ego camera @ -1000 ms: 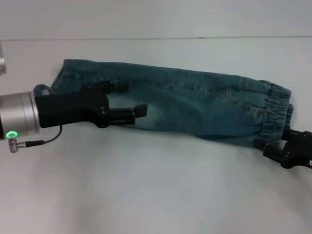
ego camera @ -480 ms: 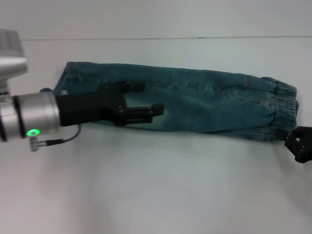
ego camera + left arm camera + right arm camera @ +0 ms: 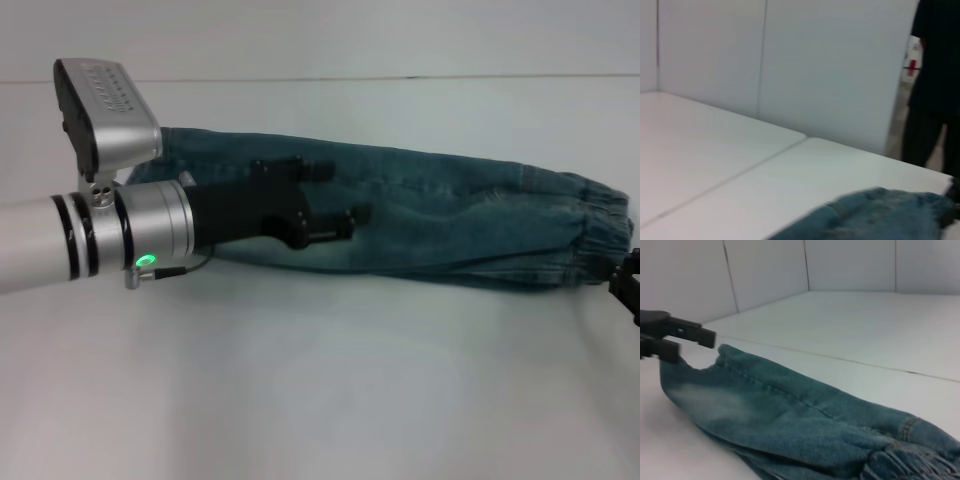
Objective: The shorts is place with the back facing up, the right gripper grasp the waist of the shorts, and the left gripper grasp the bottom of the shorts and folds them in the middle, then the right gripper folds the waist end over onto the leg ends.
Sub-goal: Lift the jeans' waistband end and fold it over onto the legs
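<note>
The blue-green denim shorts (image 3: 460,215) lie folded lengthwise in a long strip across the white table (image 3: 320,380). Their gathered waist (image 3: 600,235) is at the right, and the leg ends (image 3: 180,145) at the left are partly hidden behind my left wrist. My left gripper (image 3: 348,192) hovers over the left half of the strip, fingers apart with nothing between them. The right wrist view shows those fingers (image 3: 675,337) beside the leg ends (image 3: 720,354) of the shorts (image 3: 790,425). Only a black corner of my right gripper (image 3: 630,288) shows at the frame edge, just below the waist.
A seam line (image 3: 400,76) crosses the table behind the shorts. In the left wrist view the shorts (image 3: 880,215) lie near the table's far edge, and a dark-clothed person (image 3: 935,85) stands beyond it. White wall panels (image 3: 765,270) stand behind the table.
The shorts have slid to the right and straightened. My left arm has moved right along them and come down a little. My right gripper has drawn right, almost out of view.
</note>
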`<state>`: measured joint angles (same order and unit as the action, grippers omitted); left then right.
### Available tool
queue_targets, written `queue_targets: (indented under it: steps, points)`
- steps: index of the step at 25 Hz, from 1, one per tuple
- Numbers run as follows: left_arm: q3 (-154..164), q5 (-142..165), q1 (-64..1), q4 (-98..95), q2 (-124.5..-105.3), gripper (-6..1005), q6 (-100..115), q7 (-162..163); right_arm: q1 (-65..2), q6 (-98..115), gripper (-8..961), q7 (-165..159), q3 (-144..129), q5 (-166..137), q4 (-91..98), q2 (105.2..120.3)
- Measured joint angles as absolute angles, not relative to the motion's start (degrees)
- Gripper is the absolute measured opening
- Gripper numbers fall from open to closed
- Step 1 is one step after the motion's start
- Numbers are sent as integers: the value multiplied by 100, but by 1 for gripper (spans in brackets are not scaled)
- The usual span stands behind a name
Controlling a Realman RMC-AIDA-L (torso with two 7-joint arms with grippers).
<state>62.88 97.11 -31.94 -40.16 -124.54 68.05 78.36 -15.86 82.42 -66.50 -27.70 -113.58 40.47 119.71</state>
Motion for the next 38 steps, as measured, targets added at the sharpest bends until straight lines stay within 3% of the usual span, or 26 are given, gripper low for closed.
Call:
queue_targets:
  steps: [7,14,18,23,29,38]
  points:
    - [6613,8428,-3465,-2969,-12462,672,5963,6567,-1460,8711,50,-6977,-2796,-11380,4561,11985]
    - [7688,6814,-4202,-1688,-12463,433,5208,5192,-1424,8807,51,-7243,-2856,-11580,4816,12010]
    - [8110,5952,-4293,-1456,-12462,312,5172,4802,-1407,8831,51,-7246,-2859,-11602,4820,12014]
    - [8750,5128,-4328,-1396,-12462,89,5050,4586,-1377,9080,50,-7366,-2844,-11586,5065,12027]
    - [9294,4752,-4343,-1401,-12463,14,4701,4605,-1371,9449,50,-7692,-2860,-11415,5563,12043]
    - [10047,4688,-4256,-1468,-12463,15,4051,5006,-1521,9731,51,-8279,-3179,-10929,6369,12050]
